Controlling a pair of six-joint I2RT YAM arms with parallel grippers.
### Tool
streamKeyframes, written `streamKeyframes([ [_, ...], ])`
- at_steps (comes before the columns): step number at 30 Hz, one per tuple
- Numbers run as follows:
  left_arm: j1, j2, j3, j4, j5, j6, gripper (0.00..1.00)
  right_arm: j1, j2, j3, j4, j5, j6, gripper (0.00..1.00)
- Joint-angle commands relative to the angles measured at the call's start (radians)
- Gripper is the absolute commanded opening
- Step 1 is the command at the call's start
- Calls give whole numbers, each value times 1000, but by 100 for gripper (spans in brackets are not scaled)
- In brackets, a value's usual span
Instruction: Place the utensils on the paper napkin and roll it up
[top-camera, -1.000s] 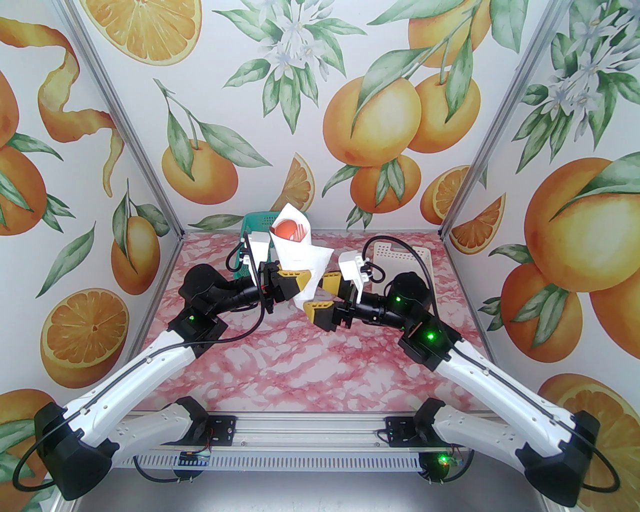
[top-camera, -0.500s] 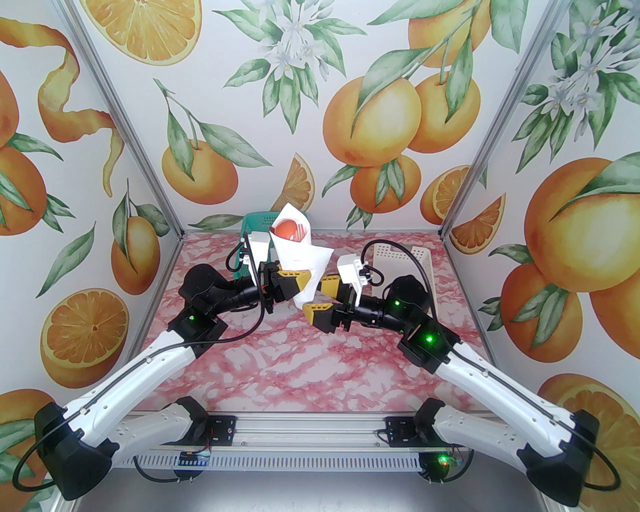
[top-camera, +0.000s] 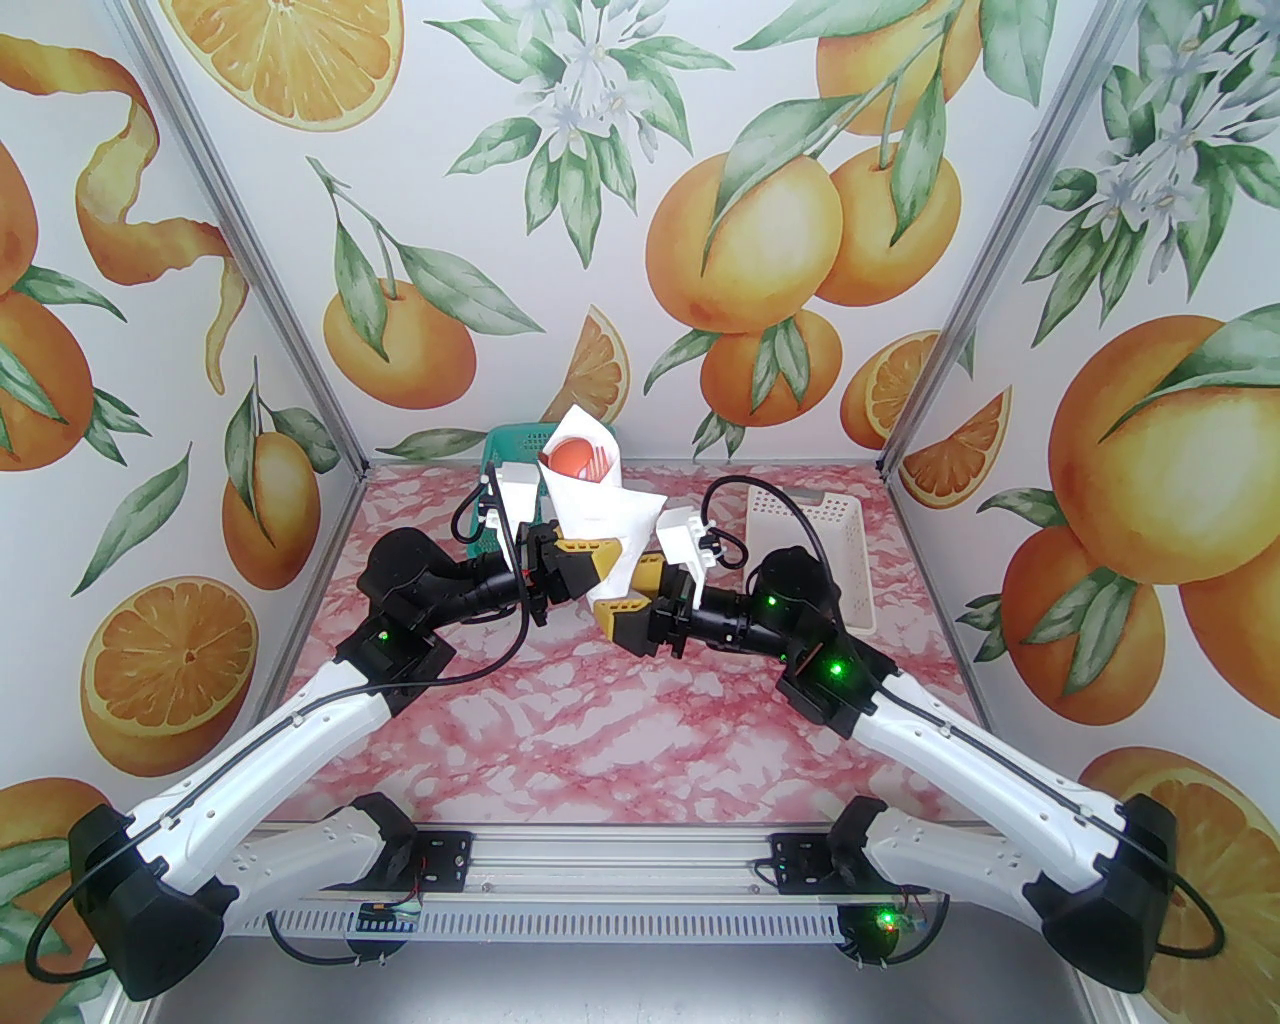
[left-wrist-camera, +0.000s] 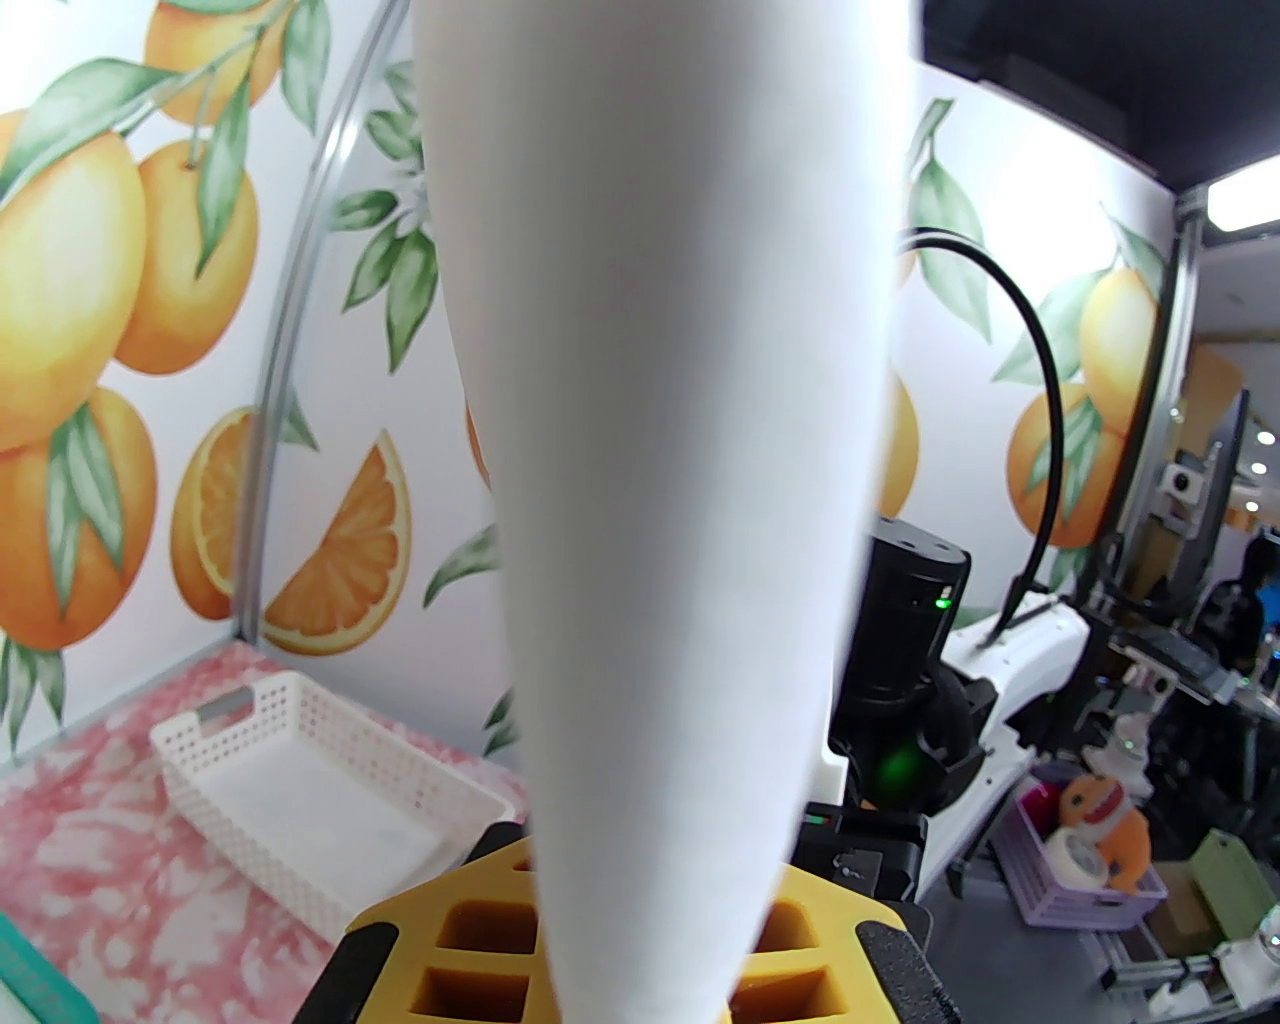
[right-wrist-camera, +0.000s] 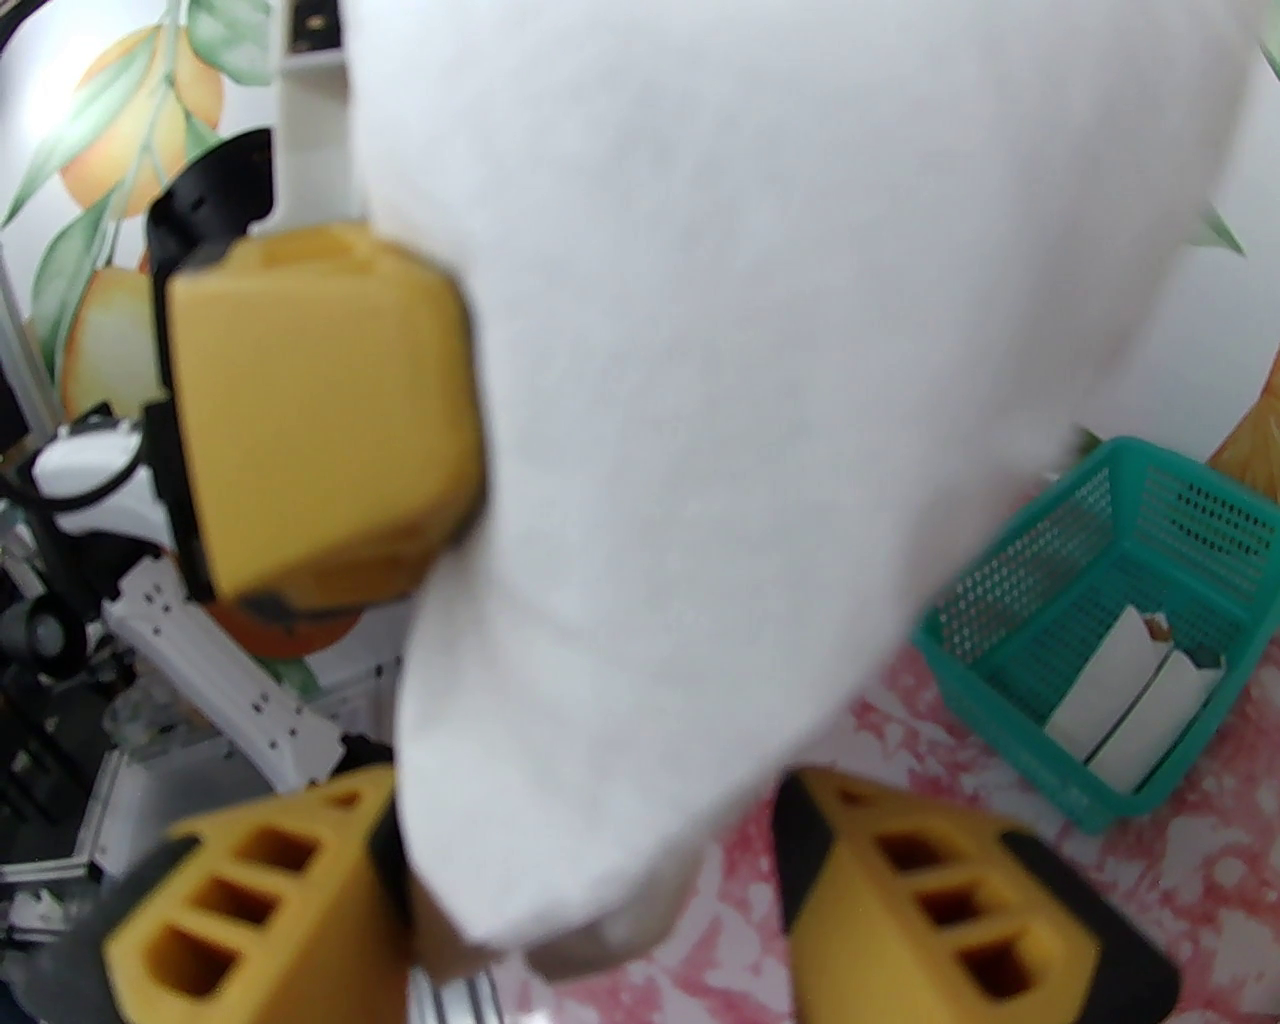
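1. Step in hand: the rolling looks done, or nearly done. The paper napkin (top-camera: 600, 510) is a white cone held upright in the air over the table (top-camera: 560, 720), toward 12 o'clock from its middle. The orange spoon (top-camera: 570, 457) and fork (top-camera: 598, 462) poke out of its open top.
2. The left gripper (top-camera: 605, 562) comes at the roll from 9 o'clock and is clenched on its lower half. In the left wrist view the paper runs straight down between the yellow fingers (left-wrist-camera: 470, 940).
3. The right gripper (top-camera: 627, 593) comes in from 3 o'clock. Its jaws stand apart on either side of the cone's bottom tip (the right wrist view shows a gap between the paper and one finger), so it grasps nothing yet.
4. My reading is that this is a handover or a tightening of the tail, with the loose end at the bottom waiting to be pinched.
5. The next move calls for a gentle squeeze low on the cone. Soft paper creases and slips easily, and too hard a nip could unwind the wrap or let the utensils drop through.
6. Where it might go: the green basket (top-camera: 505, 440) at 11 o'clock already holds two white bundles (right-wrist-camera: 1130, 690), while the white basket (top-camera: 810, 520) sits at 2 o'clock — which one is meant, I cannot tell.
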Motion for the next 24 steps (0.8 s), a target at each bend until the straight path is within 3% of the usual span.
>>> streamKeyframes([
  [1,-6,-20,15,-1,-9,0,0,9,0,32,45,22,3,56],
  [4,-6,-22,15,-7,-9,5,0,9,-12,26,39,31,-2,52],
  [7,-6,-24,21,-29,-5,16,0,7,-42,29,-44,47,-28,35],
  [12,-6,-19,26,-35,25,16,0,2,-63,22,-82,29,-34,26],
  [19,-5,-9,34,8,115,-15,0,-57,-69,-10,-57,-117,27,26],
  [24,-5,0,39,17,121,-28,0,-122,-135,-69,47,-188,101,46],
])
